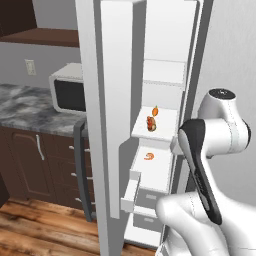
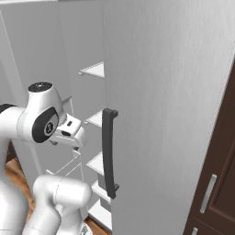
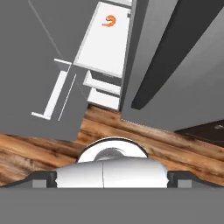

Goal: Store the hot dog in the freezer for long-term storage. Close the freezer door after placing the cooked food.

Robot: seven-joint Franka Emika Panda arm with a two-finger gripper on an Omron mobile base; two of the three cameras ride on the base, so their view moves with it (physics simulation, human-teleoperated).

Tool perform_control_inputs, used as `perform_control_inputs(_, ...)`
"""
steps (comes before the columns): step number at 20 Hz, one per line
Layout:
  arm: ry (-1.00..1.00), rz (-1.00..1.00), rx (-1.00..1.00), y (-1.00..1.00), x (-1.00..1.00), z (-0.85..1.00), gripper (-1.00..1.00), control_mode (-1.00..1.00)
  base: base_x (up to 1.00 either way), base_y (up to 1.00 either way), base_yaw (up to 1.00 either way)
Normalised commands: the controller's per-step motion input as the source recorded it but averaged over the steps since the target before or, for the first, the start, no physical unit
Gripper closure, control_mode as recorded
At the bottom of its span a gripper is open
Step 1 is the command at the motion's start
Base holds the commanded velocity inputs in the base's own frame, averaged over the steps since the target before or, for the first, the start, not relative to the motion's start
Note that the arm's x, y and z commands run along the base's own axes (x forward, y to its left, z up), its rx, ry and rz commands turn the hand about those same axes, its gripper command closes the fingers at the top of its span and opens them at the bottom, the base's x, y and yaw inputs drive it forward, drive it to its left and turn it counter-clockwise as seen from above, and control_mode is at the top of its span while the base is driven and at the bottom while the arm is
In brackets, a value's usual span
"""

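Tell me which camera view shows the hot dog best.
The left base view: the hot dog sits in plain sight on a freezer shelf. In the right base view a door hides most of the shelves, and the hand view looks at a lower shelf and the floor.

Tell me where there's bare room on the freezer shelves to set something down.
The shelf above the hot dog is bare. On the hot dog's own shelf, the right half is free; the left holds it and a small carrot piece. The shelf below is bare in front of and right of the shrimp piece.
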Motion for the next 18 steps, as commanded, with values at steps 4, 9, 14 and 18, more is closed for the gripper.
perform_control_inputs(4,0.10,0.11,0.00,0.00,-0.19,-0.09,-1.00,-1.00,0.00,0.00,0.00)
perform_control_inputs(9,0.04,0.01,0.00,0.00,0.00,-0.08,-1.00,-1.00,0.00,0.00,0.00)
perform_control_inputs(14,0.00,-0.06,0.00,0.13,-0.02,-0.01,-1.00,-1.00,0.00,0.00,0.00)
perform_control_inputs(18,0.00,-0.06,0.00,0.00,-0.15,-0.02,-1.00,1.00,-0.34,0.00,-0.10)
